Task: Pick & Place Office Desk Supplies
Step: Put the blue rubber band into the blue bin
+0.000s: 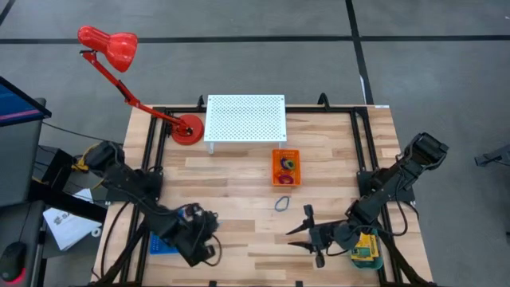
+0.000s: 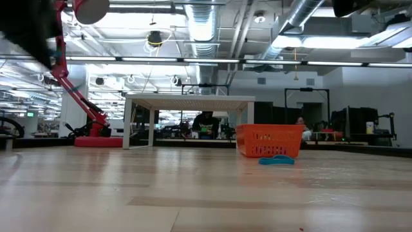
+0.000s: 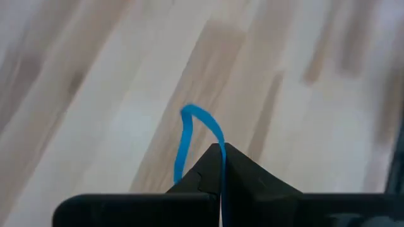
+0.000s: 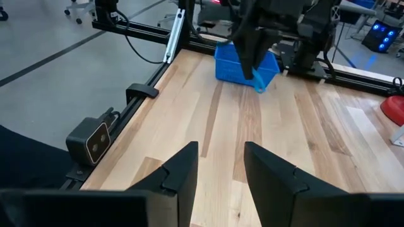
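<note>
At seven o'clock, left gripper (image 1: 209, 239) clamps a blue band (image 3: 201, 135); right gripper (image 1: 301, 231) gapes empty; one loop (image 1: 282, 204) lies near the orange tray (image 1: 287, 182).

Bright, even light from overhead here, the ceiling strip lights (image 2: 193, 61) glaring white in the low view. Shadows on the wooden table (image 1: 239, 199) are soft and faint. The left wrist view is smeared with blur, only the blue rubber band (image 3: 189, 135) reading clearly.
</note>
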{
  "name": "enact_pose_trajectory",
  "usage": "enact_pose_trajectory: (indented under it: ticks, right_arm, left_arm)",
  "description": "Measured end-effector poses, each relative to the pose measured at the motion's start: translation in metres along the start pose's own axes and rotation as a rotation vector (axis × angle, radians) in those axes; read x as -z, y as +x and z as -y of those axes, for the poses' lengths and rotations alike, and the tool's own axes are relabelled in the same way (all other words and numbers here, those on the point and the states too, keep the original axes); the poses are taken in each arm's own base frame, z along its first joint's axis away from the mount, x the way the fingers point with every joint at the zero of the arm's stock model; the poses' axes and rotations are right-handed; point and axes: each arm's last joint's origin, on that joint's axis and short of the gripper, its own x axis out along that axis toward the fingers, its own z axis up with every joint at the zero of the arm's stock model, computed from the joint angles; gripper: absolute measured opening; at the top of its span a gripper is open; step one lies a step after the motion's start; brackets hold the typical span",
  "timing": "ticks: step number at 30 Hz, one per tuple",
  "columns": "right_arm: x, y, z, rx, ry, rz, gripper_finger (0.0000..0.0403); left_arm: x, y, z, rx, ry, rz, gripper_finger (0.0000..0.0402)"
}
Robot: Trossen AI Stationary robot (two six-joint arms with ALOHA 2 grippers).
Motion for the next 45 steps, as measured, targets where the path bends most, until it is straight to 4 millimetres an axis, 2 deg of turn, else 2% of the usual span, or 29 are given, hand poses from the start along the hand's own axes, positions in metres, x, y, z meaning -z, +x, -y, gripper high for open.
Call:
enact_pose_trajectory:
  ticks: [4, 10, 16, 23, 26, 33, 37, 40, 45]
  right_arm:
    - [0.0, 0.0, 0.0, 0.0, 0.007, 0.004, 0.0125]
    - [0.0, 0.0, 0.001, 0.003, 0.011, -0.001, 0.0125]
    - [0.001, 0.001, 0.001, 0.004, 0.025, -0.011, 0.0125]
    - [0.001, 0.001, 0.001, 0.004, 0.028, -0.013, 0.0125]
    - [0.001, 0.001, 0.001, 0.004, 0.029, -0.013, 0.0125]
    - [0.002, 0.0, 0.001, 0.004, 0.027, -0.016, 0.0125]
    - [0.003, 0.0, 0.001, 0.005, 0.028, -0.023, 0.0125]
    - [0.005, 0.0, 0.001, 0.006, 0.029, -0.033, 0.0125]
    - [0.012, 0.0, 0.003, 0.012, 0.049, -0.054, 0.0125]
  left_arm:
    - [0.017, -0.005, -0.01, -0.08, -0.072, -0.188, 0.0]
    - [0.028, -0.02, -0.018, -0.088, -0.158, -0.493, 0.0]
    - [0.035, -0.039, -0.027, -0.13, -0.244, -0.64, 0.0]
    - [0.038, -0.042, -0.027, -0.143, -0.263, -0.652, 0.0001]
    - [0.038, -0.042, -0.028, -0.149, -0.259, -0.653, 0.0014]
    - [0.04, -0.044, -0.035, -0.23, -0.239, -0.669, 0.0088]
    - [0.039, -0.043, -0.033, -0.21, -0.24, -0.642, 0.0133]
    - [0.036, -0.04, -0.025, -0.121, -0.228, -0.579, 0.0158]
    - [0.023, -0.035, -0.001, 0.162, -0.1, -0.381, 0.0176]
